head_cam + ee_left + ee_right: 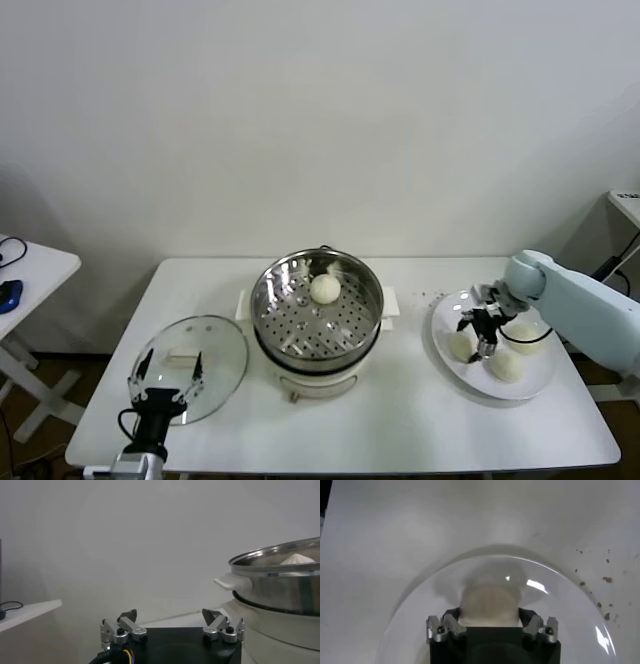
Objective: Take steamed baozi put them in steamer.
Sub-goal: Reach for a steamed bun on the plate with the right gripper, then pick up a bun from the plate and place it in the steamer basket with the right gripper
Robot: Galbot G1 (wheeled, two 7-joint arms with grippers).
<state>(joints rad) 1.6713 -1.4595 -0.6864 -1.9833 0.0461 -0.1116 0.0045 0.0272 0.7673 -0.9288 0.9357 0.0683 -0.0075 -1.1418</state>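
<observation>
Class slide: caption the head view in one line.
Right hand lowered over a baozi on the plate; one baozi already in the steamer.

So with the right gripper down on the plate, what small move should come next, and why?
Probably finish closing the right gripper on the baozi between its fingers, then lift. It sits low over the plate with a bun framed between the jaws, one bun already lies in the steamer, and the left gripper waits open by the glass lid.

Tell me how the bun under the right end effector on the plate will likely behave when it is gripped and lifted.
The bun looks smooth and puffy, so it probably dents under a firm squeeze. Being rounded, it may roll on the glossy plate if nudged off-centre. The right end effector straddles it; in the right wrist view its fingers flank the bun, so it should lift lightly.
</observation>
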